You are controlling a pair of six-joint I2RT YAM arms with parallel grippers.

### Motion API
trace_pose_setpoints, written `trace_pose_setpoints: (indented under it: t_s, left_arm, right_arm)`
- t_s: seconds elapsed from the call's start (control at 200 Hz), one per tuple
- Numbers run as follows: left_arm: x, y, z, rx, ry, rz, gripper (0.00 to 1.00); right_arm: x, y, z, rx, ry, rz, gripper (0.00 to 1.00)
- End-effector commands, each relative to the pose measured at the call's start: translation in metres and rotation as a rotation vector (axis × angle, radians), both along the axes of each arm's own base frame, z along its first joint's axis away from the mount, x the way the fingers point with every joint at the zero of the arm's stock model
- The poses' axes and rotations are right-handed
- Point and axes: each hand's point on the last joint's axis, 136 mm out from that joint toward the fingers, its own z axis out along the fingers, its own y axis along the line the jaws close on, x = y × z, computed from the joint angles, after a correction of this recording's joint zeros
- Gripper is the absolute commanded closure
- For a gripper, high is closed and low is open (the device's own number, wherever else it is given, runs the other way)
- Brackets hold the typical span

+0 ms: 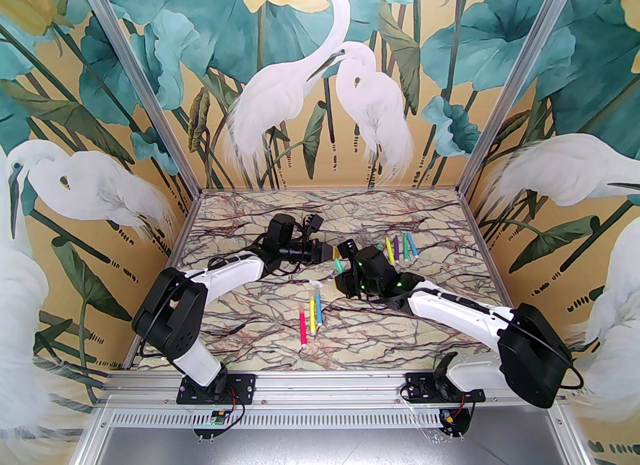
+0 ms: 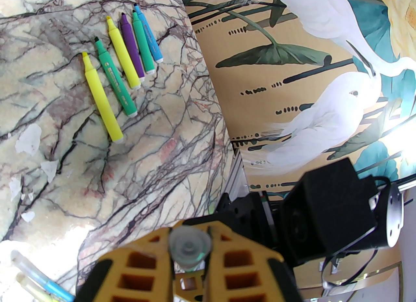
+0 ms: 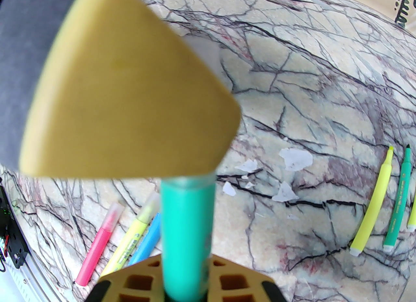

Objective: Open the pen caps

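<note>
The green pen (image 3: 188, 216) runs straight out from the right gripper (image 3: 188, 273), its long axis in line with the fingers. Its far end disappears behind a broad yellow finger (image 3: 130, 83) of the left gripper (image 2: 190, 233). From the left wrist the pen cap (image 2: 190, 250) on that end is seen almost end-on: a clear round disc with green showing through, its closed end turned back toward the camera. In the top view a short slanted stretch of green barrel shows where the two arms meet, held above the marbled table (image 1: 250, 313). To the right of the grippers, farther back, lies a row of six uncapped pens (image 2: 123, 60) side by side (two yellow, two green, one purple, one blue), tips toward the far wall. Nearer the front edge lie three capped pens (image 1: 312, 315) – pink, yellow and blue – close together, their clear caps at the far ends. Pale white flecks (image 3: 294, 159) mark the table between the two groups. Nothing on the table touches the grippers; the only thing crowding the pen is the other arm's finger. The left jaws are closed narrowly on the cap, pinching it from either side right at the fingertips – the right jaws are clamped on the barrel, which sits centred between them.
</note>
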Motion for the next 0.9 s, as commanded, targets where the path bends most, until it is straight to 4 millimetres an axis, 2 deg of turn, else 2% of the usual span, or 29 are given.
trace_pose_setpoints:
  t_s: [0.0,0.22,0.32,0.565,0.895]
  left_arm:
    - [0.04,0.039,0.014,0.012,-0.058,0.176,1.0]
    - [0.054,0.053,0.015,0.011,-0.05,0.218,1.0]
    - [0.057,0.055,0.018,0.011,-0.051,0.228,1.0]
    - [0.063,0.062,0.02,0.025,-0.045,0.248,1.0]
    - [0.079,0.083,0.026,0.03,-0.041,0.321,1.0]
  right_arm:
    - [-0.043,-0.021,-0.042,-0.1,0.152,0.081,1.0]
    - [-0.057,-0.029,-0.04,-0.087,0.138,0.112,1.0]
    - [-0.056,-0.03,-0.037,-0.084,0.123,0.107,1.0]
    - [-0.058,-0.029,-0.044,-0.088,0.135,0.119,1.0]
    - [-0.06,-0.027,-0.04,-0.065,0.118,0.134,1.0]
